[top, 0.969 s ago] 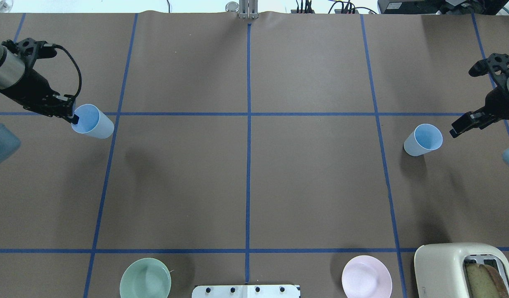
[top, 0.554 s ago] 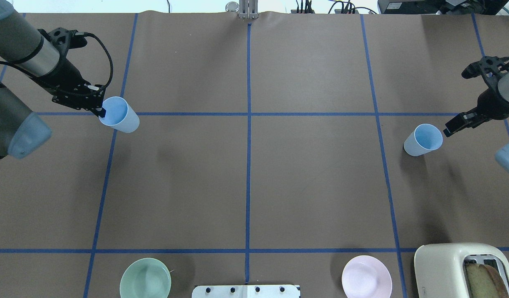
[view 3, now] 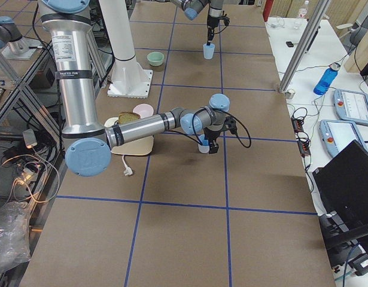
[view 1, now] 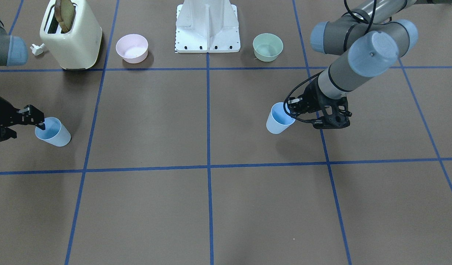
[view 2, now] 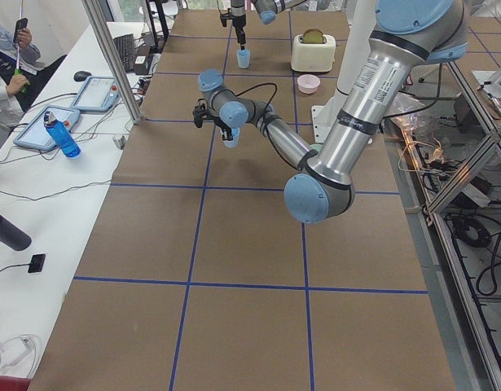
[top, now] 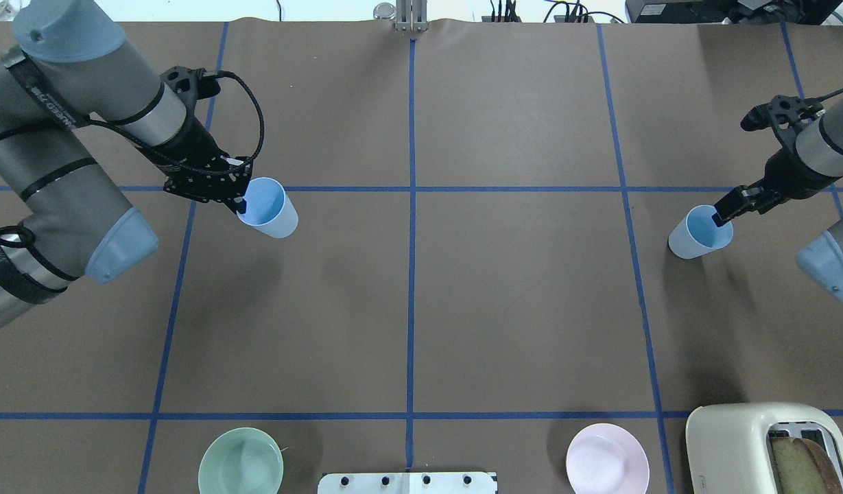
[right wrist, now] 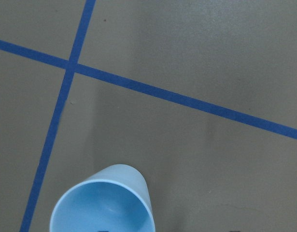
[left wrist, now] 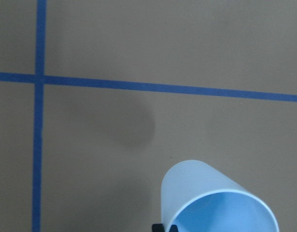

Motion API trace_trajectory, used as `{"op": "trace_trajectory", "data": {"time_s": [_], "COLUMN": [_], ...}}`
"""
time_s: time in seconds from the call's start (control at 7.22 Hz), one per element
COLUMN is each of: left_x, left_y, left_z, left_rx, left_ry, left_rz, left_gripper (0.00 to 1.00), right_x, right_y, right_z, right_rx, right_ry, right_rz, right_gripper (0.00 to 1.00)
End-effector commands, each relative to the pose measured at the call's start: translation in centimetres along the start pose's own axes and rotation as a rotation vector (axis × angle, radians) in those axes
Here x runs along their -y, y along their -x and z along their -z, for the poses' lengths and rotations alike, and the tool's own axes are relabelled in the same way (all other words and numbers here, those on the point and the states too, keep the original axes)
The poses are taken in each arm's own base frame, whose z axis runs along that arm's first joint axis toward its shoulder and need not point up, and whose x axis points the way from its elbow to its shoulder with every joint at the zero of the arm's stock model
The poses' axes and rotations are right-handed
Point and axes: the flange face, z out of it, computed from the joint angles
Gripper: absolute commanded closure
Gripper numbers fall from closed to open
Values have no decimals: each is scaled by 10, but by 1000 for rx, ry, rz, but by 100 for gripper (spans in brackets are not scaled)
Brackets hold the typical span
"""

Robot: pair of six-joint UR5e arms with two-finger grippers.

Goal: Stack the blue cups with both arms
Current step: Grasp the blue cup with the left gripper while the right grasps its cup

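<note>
The left gripper (top: 241, 204) is clenched on the rim of the left blue cup (top: 271, 210), with one finger inside the mouth and one outside. The cup hangs tilted clear of the table (top: 517, 309), its shadow lying apart on the brown paper, in the left half short of the centre line. The right gripper (top: 718, 218) stands at the rim of the right blue cup (top: 694, 239), which sits upright on the table well over at the right. A finger dips into that cup's mouth, but the jaws are wide open, not closed on the wall. The two cups are well apart, with the whole middle of the table between them. The main danger, as I judge it, is the thin one-wall pinch. The carried cup hangs off-plumb, so if it meets the other at that angle its base may catch the rim and tip or shove the light tumbler instead of nesting. A finger inside the receiving cup's mouth would also block the nesting, and a slack hold on the right could let that cup skid. The green bowl (top: 241, 461), pink bowl (top: 607, 458) and toaster (top: 743, 439) stand along the near edge, on either side of the white base (top: 407, 481), out of the likely path.
</note>
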Motion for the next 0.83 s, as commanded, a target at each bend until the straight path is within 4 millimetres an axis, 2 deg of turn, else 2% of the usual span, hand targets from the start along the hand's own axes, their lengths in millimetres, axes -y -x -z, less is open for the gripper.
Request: {"op": "trace_trajectory", "data": {"time_s": [0.0,0.14,0.42,0.55,0.69], "left_x": [-9,-13,-19,-23,-25], "left_y": [-38,-53,-66,-71,-73], "left_z": [-11,-15,-20,-22,-24], "left_rx": [-4,-11,-15,-19,-19], "left_ry": [-5,3,14,20,24], "left_rz": [20,35,29,33,33], "left_gripper": [100,100,100,100,100], "right_x": [-1,-1,9,10,10], "right_y": [3,3,5,7,7], "right_z": [-6,-11,-18,-19,-19], "right_rx": [0,0,-1,-2,-2], "right_ry": [11,21,28,30,30], "right_rz": [4,4,4,6,4], "right_gripper": [26,26,26,33,49]}}
